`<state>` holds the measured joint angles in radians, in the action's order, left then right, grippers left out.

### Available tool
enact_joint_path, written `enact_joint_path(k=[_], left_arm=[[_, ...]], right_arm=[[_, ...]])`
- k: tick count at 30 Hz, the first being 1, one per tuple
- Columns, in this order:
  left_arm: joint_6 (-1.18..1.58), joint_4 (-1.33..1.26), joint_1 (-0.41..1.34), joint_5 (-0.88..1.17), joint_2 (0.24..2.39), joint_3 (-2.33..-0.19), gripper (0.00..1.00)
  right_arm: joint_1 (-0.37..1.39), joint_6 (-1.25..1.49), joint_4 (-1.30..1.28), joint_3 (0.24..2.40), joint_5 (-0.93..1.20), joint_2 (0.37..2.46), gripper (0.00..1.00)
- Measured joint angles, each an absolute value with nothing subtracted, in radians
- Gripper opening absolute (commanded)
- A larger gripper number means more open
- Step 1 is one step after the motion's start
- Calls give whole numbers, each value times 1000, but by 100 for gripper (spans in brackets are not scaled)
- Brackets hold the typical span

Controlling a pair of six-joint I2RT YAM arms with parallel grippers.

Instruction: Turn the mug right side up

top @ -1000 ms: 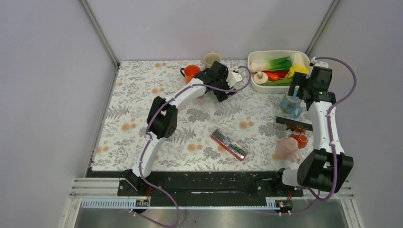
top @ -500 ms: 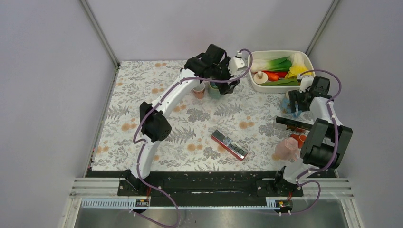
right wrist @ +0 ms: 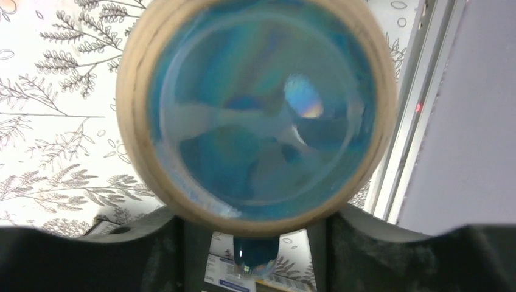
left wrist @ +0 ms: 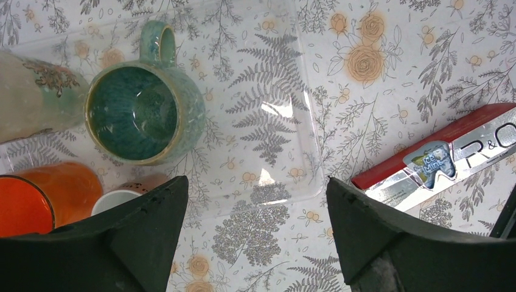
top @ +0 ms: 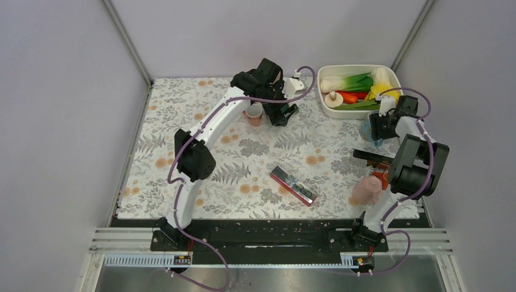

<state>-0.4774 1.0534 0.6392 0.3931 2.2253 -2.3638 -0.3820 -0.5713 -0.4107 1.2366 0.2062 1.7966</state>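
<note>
The mug (right wrist: pixel 255 103) is blue with a tan ring. It fills the right wrist view from above, with its handle (right wrist: pixel 256 254) pointing toward the wrist. It stands at the table's right edge (top: pixel 369 130). My right gripper (right wrist: pixel 255 243) is tilted and reaches in to it from the right. Its dark fingers (right wrist: pixel 152 249) straddle the handle, half closed, with a gap on either side. My left gripper (left wrist: pixel 255 237) hangs open and empty at the back middle of the table (top: pixel 281 112).
Under the left gripper are an upright teal mug (left wrist: pixel 146 112), a beige cup (left wrist: pixel 30 97), an orange cup (left wrist: pixel 36 204) and a clear tray (left wrist: pixel 274 115). A red box (top: pixel 294 185) lies mid-table. The white vegetable bin (top: pixel 331 112), a pink cup (top: pixel 367 188) and the right rail are close to the mug.
My right gripper has come down to the blue mug and its jaws have narrowed. The left arm has risen and swung slightly left over the cups.
</note>
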Motion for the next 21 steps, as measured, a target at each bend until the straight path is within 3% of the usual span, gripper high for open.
enact_joint_path(k=[3, 7, 21], left_arm=[[-477, 1053, 636, 385, 2217, -2346, 87], [-474, 1049, 637, 384, 2213, -2334, 87], [-391, 1014, 635, 408, 2195, -2295, 87]], right_arm=[[-382, -574, -405, 1248, 209, 1812, 25], [-384, -559, -406, 1253, 231, 1817, 0], [-384, -431, -483, 1224, 318, 1682, 0]])
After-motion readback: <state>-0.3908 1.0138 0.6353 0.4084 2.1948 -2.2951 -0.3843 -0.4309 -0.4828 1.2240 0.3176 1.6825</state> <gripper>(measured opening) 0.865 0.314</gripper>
